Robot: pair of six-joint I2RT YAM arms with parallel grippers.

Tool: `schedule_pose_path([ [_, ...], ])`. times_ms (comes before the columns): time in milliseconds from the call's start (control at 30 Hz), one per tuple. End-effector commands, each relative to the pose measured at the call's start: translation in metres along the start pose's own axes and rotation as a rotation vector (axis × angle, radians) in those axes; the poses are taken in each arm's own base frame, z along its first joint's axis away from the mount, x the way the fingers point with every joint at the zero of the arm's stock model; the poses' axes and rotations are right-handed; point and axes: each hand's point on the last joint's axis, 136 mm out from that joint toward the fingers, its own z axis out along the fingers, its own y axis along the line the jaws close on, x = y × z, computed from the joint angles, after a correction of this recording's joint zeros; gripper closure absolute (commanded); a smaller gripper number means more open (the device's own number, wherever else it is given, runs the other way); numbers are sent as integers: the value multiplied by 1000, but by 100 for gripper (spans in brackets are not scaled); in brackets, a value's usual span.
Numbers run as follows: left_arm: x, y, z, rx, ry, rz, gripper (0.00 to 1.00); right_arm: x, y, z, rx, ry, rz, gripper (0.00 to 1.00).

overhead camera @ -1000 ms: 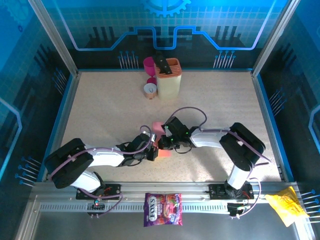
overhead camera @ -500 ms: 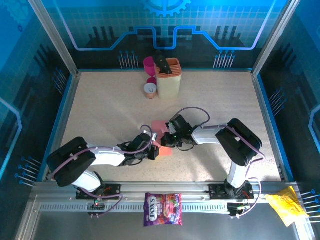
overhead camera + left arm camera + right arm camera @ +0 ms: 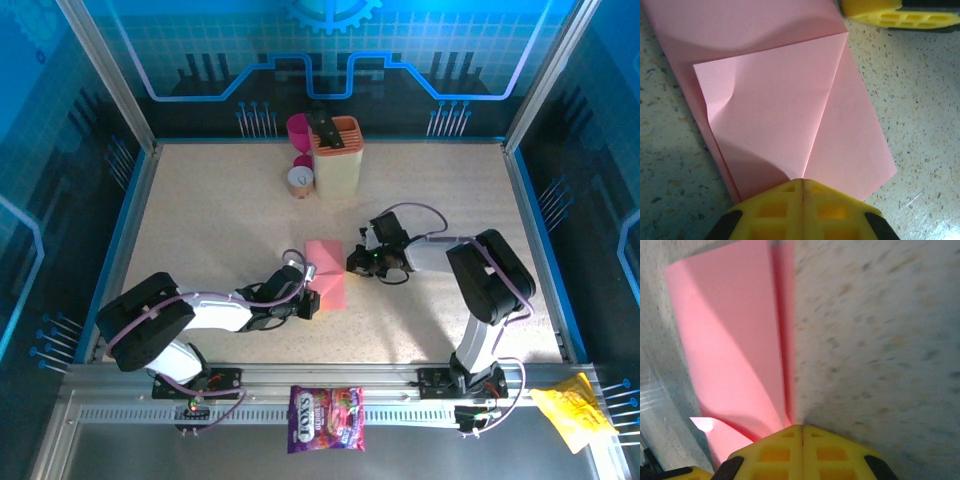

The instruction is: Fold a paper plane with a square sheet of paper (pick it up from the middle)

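Paper lies at the middle of the speckled worktop: the square sheet of paper, salmon-pink and already folded over on itself, rests flat between the 2 arms. The left wrist view shows the sheet with 1 flap turned across it, a sharp diagonal crease running from the far corner toward the near edge, and a soft buckle on the flap's left side. The left gripper sits at the sheet's near-left edge; its yellow fingers are together but for a very small gap, and the left gripper touches the paper at the foot of that crease, though whether any paper is pinched between them I cannot tell. The right gripper stands just beside the sheet's right edge, and in its own view the right gripper has its fingers together too, tips against the edge of the folded sheet. At the worktop's far side stand a magenta cup and a cream holder.
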Motion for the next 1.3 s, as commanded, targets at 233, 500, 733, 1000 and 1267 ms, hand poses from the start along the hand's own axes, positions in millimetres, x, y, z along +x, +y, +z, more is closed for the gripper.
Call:
schedule_pose_path([
  [233, 59, 42, 1, -160, 201, -28, 100, 24, 40, -19, 45, -32, -109, 100],
  [500, 57, 41, -1, -159, 198, -21, 100, 46, 58, 29, 58, 36, -108, 100],
  [733, 58, 39, -4, -152, 203, -33, 100, 57, 6, 44, 165, 59, 25, 100],
  [1000, 71, 40, -14, -148, 208, -64, 100, 62, -15, 41, 223, 70, 64, 100],
  [1267, 95, 46, -21, -176, 233, -80, 100, 64, -20, 43, 242, 80, 70, 100],
])
